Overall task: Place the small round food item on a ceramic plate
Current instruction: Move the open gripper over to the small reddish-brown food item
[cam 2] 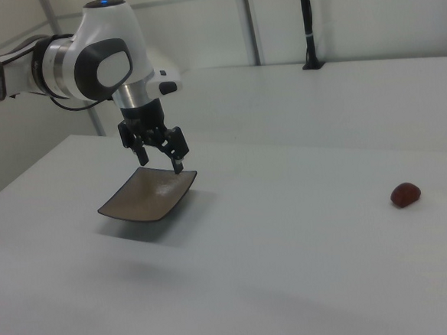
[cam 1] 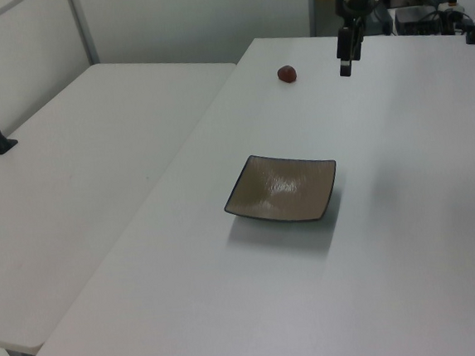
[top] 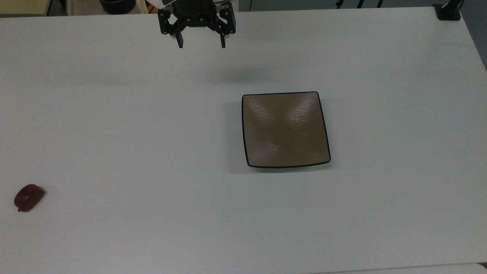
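Plate (top: 285, 129) bare; food item (top: 28, 197) well apart; tool (top: 201, 45) spread, empty.

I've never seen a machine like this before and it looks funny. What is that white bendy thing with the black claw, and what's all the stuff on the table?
That is a robot arm, and the black claw at its end is its gripper, a hand with two fingers. The fingers are spread open and hold nothing; the gripper hangs in the air above the table.

The three pictures show the same moment: one camera looks down from above, two look from the sides.

Two things lie on the white table. One is a square brownish ceramic plate with nothing on it. The other is a small round food item, dark red, lying far from the plate near the top view's left edge. The robot should put it on the plate, but hasn't picked it up yet.
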Robot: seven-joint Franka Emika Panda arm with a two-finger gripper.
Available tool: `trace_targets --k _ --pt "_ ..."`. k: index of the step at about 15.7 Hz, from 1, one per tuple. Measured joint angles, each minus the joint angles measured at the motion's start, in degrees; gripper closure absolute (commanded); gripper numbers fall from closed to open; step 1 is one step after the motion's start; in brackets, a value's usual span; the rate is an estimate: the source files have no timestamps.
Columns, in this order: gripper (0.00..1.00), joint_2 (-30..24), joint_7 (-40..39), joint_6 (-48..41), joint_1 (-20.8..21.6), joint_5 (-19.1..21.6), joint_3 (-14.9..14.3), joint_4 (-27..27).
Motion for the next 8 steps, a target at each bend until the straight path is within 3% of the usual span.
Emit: trace_targets --k 8 --pt "0.0 -0.11 0.02 0.6 0.01 0.0 -0.32 0.0"
